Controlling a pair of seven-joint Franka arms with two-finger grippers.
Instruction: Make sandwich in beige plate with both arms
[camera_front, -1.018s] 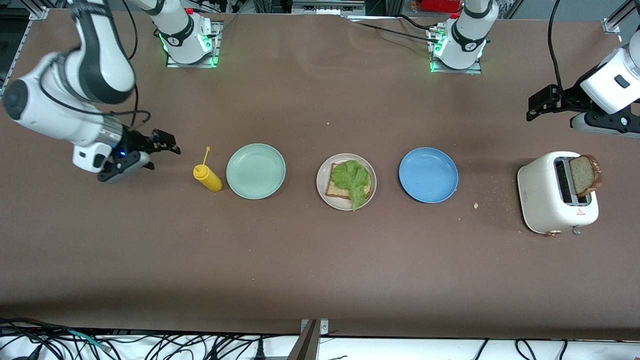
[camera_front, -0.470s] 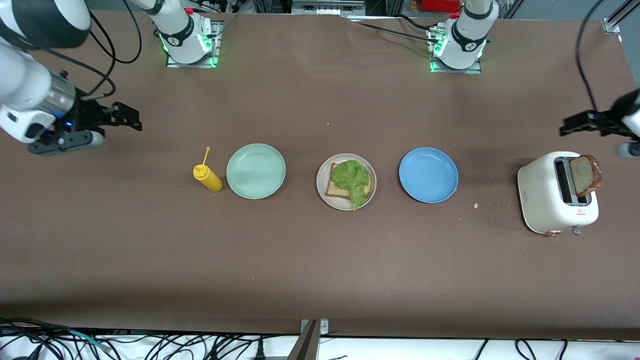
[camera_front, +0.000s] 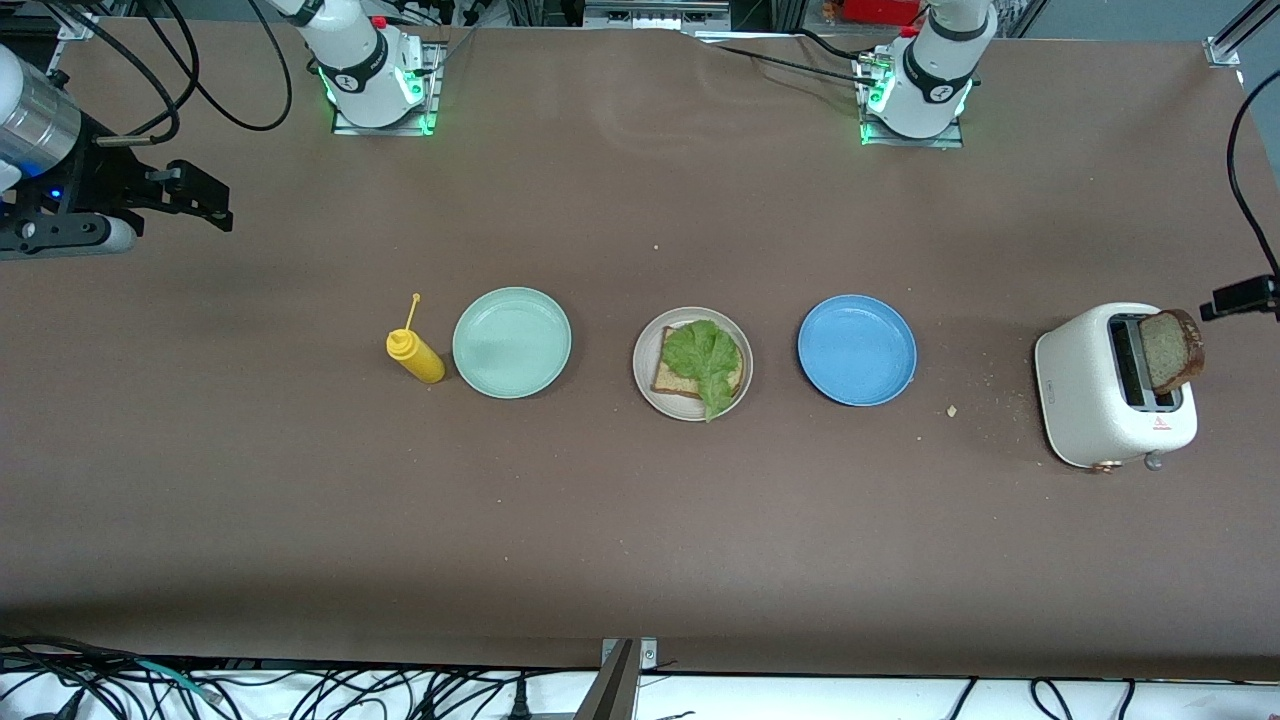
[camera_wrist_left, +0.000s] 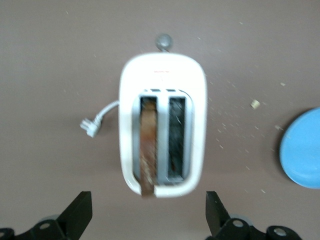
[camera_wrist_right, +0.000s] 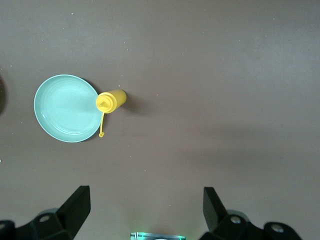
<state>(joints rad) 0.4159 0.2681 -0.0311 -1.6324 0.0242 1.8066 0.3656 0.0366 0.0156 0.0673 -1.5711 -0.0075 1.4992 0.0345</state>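
Two tools apart and empty, sandwich half built on the beige plate

Three round plates sit in a row on the brown surface (camera_front: 640, 520) in the front view: a mint green plate (camera_front: 512, 342) toward the right arm's end, the shallow beige plate (camera_front: 692, 363) in the middle, and a blue plate (camera_front: 857, 349) toward the left arm's end. On the beige plate lies one square tan bread slice (camera_front: 670, 379) with a ruffled green lettuce leaf (camera_front: 705, 362) on top. A yellow squeeze bottle (camera_front: 415, 355) lies just beside the mint green plate. A white two-slot toaster (camera_front: 1112, 388) holds a brown-crusted bread slice (camera_front: 1170, 350) standing up out of one slot. The right tool (camera_front: 205, 198) hangs over bare surface; only a tip of the left tool (camera_front: 1240, 298) shows, just beside the toaster.

From the left wrist, the left tool (camera_wrist_left: 147, 217) hangs with fingers wide apart over the toaster (camera_wrist_left: 162, 75), holding nothing.

From the right wrist, the right tool (camera_wrist_right: 145, 210) has fingers apart, empty, well above the bottle (camera_wrist_right: 111, 101) and green plate (camera_wrist_right: 62, 107).
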